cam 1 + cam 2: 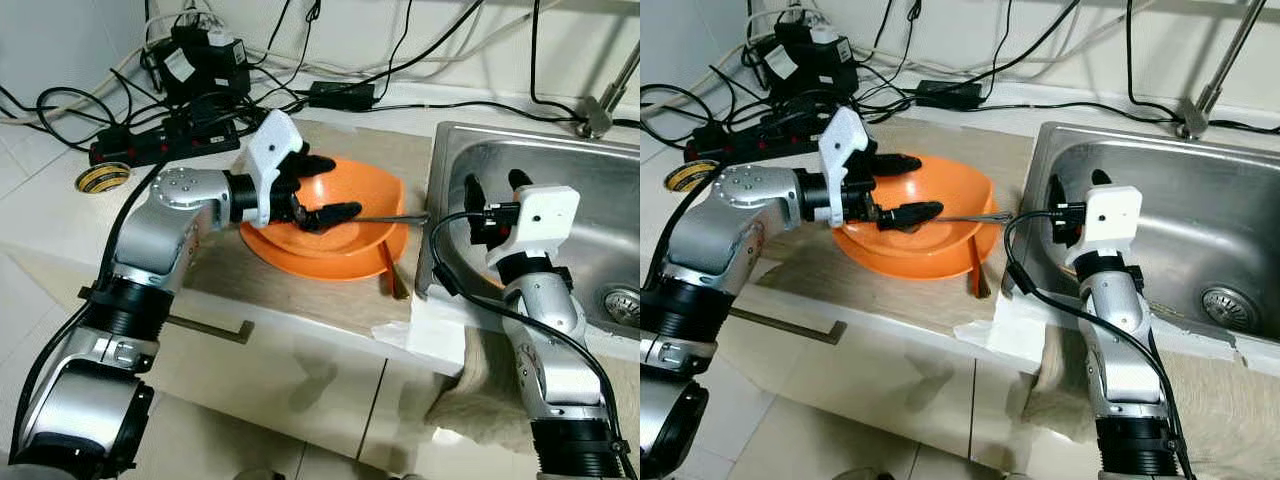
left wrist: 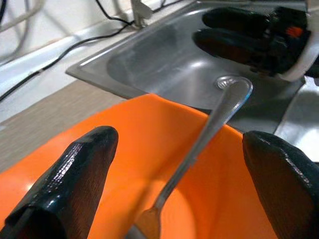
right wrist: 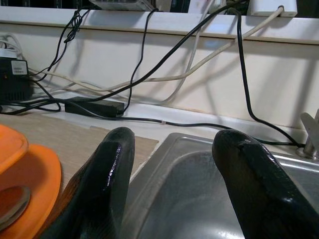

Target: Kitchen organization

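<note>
A: Where is the left gripper (image 1: 318,190)?

B: Over the orange bowl (image 1: 345,195), which sits on an orange plate (image 1: 330,262) on the counter (image 1: 60,215), close to the edge that meets the sink (image 1: 560,170). Its 2 black fingers (image 2: 75,184) are spread apart, 1 on each side of a metal spoon (image 2: 199,149), and neither touches it in the left wrist view.

A: And the spoon?

B: Its head is down inside the bowl. The handle leans up over the bowl's rim and points toward the sink.

A: Anything else by the plate?

B: A wooden utensil (image 1: 390,268) lies against the plate's sink-side edge, pointing toward the counter's front edge. I cannot tell what kind it is. A spoon bowl (image 3: 12,204) shows on the orange ware in the right wrist view.

A: The right gripper (image 1: 492,186)?

B: Raised over the sink's left wall, inside the basin's near-left corner, fingers parted with nothing between them.

A: What lies at the back of the counter?

B: A power strip (image 1: 165,140) and a tangle of black cables (image 1: 330,70) along the back edge, with a roll of tape (image 1: 102,178) near the far-left corner. The tap (image 1: 605,100) rises behind the sink's back edge, and the drain (image 1: 622,303) sits near the basin's right edge.
</note>
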Robot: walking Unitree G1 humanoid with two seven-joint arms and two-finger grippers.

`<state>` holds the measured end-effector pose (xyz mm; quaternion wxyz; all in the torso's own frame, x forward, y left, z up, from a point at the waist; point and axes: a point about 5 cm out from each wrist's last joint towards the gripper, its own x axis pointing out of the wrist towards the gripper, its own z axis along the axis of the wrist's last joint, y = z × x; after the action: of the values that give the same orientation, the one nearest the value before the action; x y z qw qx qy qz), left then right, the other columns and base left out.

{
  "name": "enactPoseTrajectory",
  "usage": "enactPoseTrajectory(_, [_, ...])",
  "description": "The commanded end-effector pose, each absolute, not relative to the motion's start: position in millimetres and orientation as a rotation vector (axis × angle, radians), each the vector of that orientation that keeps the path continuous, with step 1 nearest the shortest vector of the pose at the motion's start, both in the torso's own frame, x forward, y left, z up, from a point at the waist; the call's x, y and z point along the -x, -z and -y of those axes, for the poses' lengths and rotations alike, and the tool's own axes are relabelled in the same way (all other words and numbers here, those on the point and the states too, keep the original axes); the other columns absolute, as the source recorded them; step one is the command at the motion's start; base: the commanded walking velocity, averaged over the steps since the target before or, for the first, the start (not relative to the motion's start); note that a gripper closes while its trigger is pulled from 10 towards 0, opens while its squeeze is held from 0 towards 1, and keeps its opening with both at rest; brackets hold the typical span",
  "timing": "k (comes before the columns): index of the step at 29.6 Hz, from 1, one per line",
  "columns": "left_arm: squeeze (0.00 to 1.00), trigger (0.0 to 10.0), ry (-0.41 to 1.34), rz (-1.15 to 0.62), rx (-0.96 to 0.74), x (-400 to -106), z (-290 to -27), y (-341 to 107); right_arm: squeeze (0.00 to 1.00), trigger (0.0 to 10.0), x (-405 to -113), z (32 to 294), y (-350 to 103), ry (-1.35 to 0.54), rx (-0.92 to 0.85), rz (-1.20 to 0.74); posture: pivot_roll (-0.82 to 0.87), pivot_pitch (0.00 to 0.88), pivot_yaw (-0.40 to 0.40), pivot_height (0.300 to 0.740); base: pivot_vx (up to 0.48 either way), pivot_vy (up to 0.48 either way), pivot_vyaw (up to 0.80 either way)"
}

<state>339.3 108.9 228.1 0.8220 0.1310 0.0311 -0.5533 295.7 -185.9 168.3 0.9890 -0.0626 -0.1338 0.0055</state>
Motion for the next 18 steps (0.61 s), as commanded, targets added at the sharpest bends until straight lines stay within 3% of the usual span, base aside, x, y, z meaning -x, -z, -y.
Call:
enactPoseTrajectory(1, [0.00, 10.0, 1.189, -0.078, -0.314, -339, -110, -227, 0.00, 10.0, -296, 183, -173, -0.021, 0.117, 0.279, -0.03, 0.000, 0.067, 0.740, 0.000, 0.000, 0.00])
enactPoseTrajectory(18, [0.00, 10.0, 1.216, -0.095, -0.339, -344, -96, -218, 0.00, 10.0, -297, 171, -182, -0.083, 0.094, 0.291, -0.02, 0.000, 0.055, 0.740, 0.000, 0.000, 0.00])
